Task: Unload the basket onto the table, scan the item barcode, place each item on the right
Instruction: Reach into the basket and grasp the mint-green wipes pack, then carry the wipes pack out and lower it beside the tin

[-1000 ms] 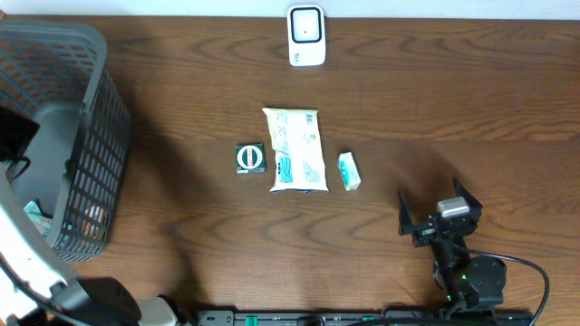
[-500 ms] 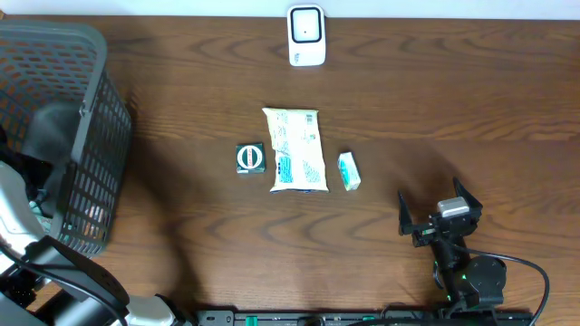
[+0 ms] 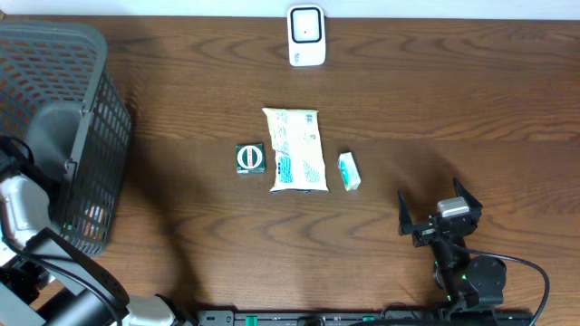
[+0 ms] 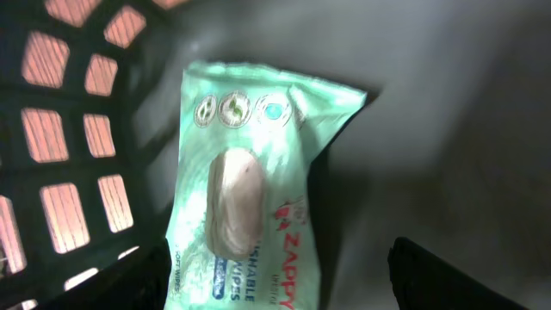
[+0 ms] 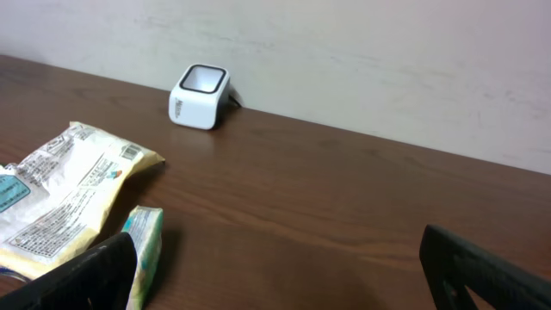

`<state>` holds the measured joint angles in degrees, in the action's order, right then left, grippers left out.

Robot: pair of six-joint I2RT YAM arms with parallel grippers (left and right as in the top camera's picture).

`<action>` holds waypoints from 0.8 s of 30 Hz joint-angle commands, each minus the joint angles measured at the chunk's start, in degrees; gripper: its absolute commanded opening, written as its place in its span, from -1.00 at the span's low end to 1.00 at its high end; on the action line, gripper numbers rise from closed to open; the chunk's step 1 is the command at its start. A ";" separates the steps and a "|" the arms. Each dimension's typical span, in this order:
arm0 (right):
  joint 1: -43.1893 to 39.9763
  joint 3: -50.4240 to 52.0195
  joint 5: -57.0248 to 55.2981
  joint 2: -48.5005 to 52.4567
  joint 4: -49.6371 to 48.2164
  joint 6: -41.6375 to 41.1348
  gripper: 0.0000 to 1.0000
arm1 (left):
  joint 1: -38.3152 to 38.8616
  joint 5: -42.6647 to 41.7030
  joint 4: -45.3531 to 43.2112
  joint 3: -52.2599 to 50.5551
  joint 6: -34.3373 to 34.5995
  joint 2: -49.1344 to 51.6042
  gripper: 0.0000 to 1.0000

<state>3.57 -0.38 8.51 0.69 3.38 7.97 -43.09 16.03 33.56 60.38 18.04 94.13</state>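
A mint-green pack of wipes (image 4: 258,189) lies on the grey floor of the mesh basket (image 4: 77,138). My left gripper (image 4: 284,284) is open just over its near end, one dark finger on each side, not closed on it. In the overhead view that arm (image 3: 23,213) reaches into the basket (image 3: 91,54) and its jaws are hidden. The white scanner (image 3: 306,36) stands at the table's far edge, also seen in the right wrist view as the scanner (image 5: 200,96). My right gripper (image 3: 435,210) rests open at the near right, holding nothing.
A cream packet (image 3: 294,149), a dark square item (image 3: 249,158) and a small green box (image 3: 349,171) lie in a row mid-table. The packet (image 5: 69,194) and box (image 5: 142,250) sit left of the right gripper (image 5: 288,280). A white wall runs behind the scanner.
The left arm has shifted inside the basket, toward its near left side. The right arm and the items on the table have not moved.
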 commanded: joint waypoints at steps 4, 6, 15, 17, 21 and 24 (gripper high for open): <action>0.39 0.07 -0.02 -0.26 0.24 -0.63 0.99 | -0.61 1.64 -3.48 -3.48 -1.29 2.08 0.59; 0.39 0.07 -0.02 -0.26 0.24 -0.63 0.99 | -0.61 1.64 -3.76 -3.54 -1.57 4.00 0.60; 0.39 0.07 -0.02 -0.26 0.24 -0.63 0.99 | -0.61 1.18 -4.26 -3.52 -1.49 9.27 0.18; 0.39 0.07 -0.02 -0.26 0.24 -0.63 0.99 | -0.59 1.18 -4.33 -3.39 -1.49 9.16 -0.07; 0.39 0.07 -0.02 -0.26 0.24 -0.63 0.99 | -0.59 -0.42 -3.85 -2.62 -1.46 9.03 -0.46; 0.39 0.07 -0.02 -0.26 0.24 -0.63 0.99 | -0.50 -3.32 -2.45 -1.18 -1.49 7.63 -0.63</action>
<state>3.57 -0.38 8.51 0.69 3.38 7.97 -43.64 20.05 29.71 59.05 16.47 100.51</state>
